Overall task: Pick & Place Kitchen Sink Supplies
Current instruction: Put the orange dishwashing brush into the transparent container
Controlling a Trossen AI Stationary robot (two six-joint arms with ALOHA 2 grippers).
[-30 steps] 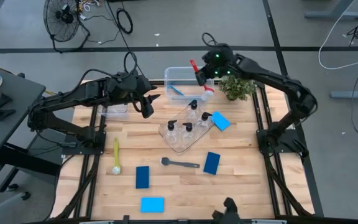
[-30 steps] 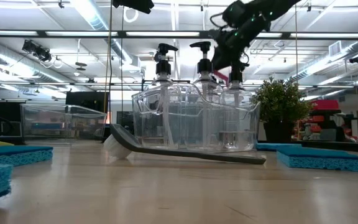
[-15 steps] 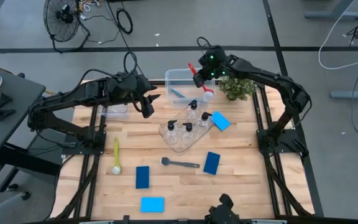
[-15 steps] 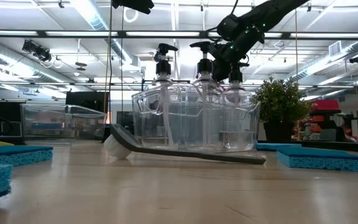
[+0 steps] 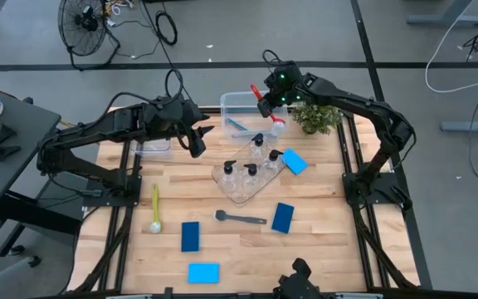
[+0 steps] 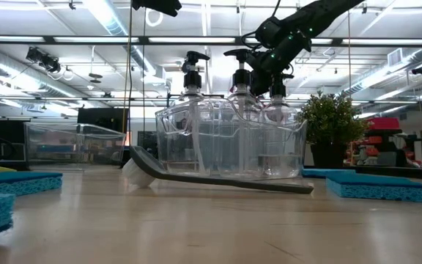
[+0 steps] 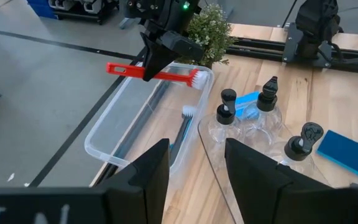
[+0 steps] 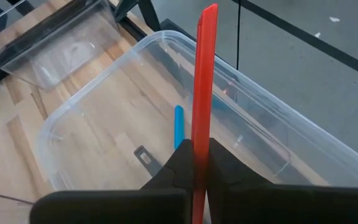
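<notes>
Over the bin at the worktop's far edge, my right jaws clamp the red brush mid-handle; it is light, stiff and slick, so I grip firmly. My left jaws hang half-spread, empty.

Four pump bottles, four sponges, five brushes, two bins, one tray, one plant.
</notes>
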